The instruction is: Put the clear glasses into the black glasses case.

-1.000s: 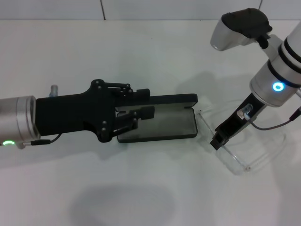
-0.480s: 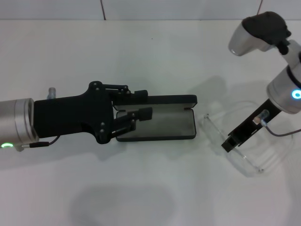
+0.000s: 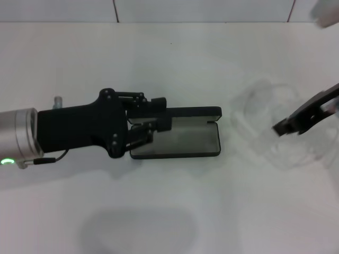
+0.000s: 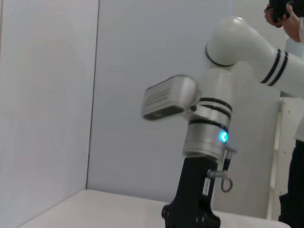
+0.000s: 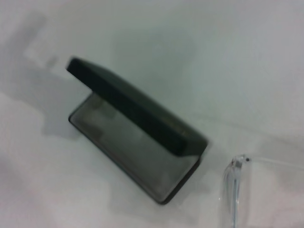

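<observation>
Starting nearest the robot's body in the head view, the slim black rectangular hard-shell glasses case (image 3: 177, 138) lies open at mid-table, its long axis running 9 to 3 o'clock, grey lining up, lid standing along the far edge. The left gripper (image 3: 151, 119), a black linkage pincer, reaches in from 9 o'clock, and its fingers hover part open above the case's left end, not touching it. Out at 3 o'clock from the case, well apart from it, the right gripper (image 3: 299, 117) holds the fully transparent wraparound plastic glasses (image 3: 265, 114) lifted off the white table (image 3: 169, 58) (whether its fingers pinch the frame I judge likely, but the blur hides it). So the right arm owns the coming move: travel toward 9 o'clock, with the lens set parallel to the case's length.
</observation>
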{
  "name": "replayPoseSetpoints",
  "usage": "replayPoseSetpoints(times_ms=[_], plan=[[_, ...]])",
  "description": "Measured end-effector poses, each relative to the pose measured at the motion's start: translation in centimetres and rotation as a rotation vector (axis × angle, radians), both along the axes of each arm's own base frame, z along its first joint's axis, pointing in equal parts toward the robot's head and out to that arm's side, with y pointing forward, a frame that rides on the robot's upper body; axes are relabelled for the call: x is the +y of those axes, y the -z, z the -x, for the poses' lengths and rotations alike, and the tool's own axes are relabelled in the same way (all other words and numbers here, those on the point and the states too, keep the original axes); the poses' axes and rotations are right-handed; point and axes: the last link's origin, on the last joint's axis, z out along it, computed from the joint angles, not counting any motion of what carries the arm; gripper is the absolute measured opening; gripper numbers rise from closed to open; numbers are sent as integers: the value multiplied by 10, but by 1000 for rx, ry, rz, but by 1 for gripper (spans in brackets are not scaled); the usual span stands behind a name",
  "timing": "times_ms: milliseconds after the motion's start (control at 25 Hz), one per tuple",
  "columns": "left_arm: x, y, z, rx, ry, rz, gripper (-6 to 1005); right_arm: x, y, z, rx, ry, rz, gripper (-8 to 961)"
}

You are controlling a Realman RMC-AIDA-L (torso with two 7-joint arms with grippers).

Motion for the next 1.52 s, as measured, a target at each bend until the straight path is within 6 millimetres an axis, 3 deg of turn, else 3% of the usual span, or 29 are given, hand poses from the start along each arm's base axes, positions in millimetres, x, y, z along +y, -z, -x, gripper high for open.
replayPoseSetpoints(times_ms=[320, 480, 640, 880, 1160, 1520], plan=[[6, -14, -14, -134, -32, -8, 351, -28, -57, 8, 134, -296, -65, 58], [11, -23, -22, -198, -43, -14, 352, -46, -72, 13, 239, -534, -63, 58], [18, -30, -30, -239, -48, -5, 353, -58, -67, 15, 321, -732, -26, 59], [25, -41, -37, -293, -75, 19, 355, -59, -44, 11, 467, -893, 47, 59], [30, -54, -39, -295, -83, 30, 357, -56, -24, 6, 543, -986, 68, 60], [27, -46, -38, -290, -54, 1, 341, -47, -5, 9, 671, -1030, 68, 58]])
